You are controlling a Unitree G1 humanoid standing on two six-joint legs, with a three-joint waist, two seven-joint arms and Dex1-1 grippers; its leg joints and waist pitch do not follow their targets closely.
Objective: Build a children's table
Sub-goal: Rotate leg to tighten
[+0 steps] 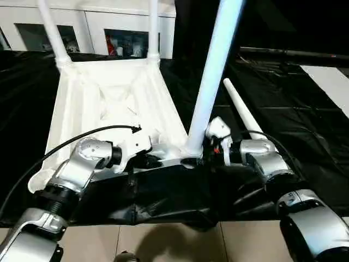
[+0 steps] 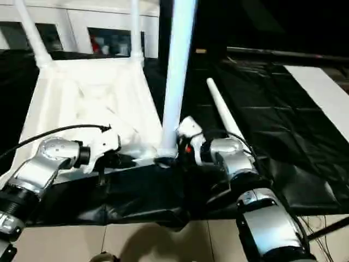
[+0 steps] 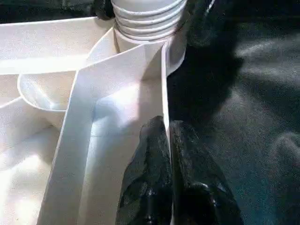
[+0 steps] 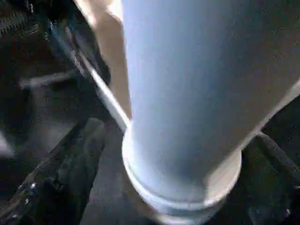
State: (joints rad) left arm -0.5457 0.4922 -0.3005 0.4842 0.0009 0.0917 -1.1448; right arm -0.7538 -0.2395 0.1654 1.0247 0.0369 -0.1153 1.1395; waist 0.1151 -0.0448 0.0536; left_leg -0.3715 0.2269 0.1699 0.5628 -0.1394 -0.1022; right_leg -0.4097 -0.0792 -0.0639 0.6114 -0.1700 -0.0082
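- White plastic tabletop point(image 1: 109, 103) lies upside down on black sheeting point(image 1: 305, 125); light, stiff, slippery.
- Left gripper point(image 3: 168, 136) pinches tabletop's near rim.
- Right gripper point(image 4: 173, 154), jaws apart, straddles near-corner leg point(image 1: 212, 76); best held low.
- Spare leg point(image 1: 242, 112) lies beside tabletop.

My two eyes look down from up high; my wrist cameras sit very close, all sharing one leg point(image 1: 210, 82).

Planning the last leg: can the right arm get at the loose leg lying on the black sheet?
Probably yes. The loose leg lies just beyond the right gripper, only the arm's own wrist and cable across its near end. But its fingers flank the upright leg, so it must back off first.
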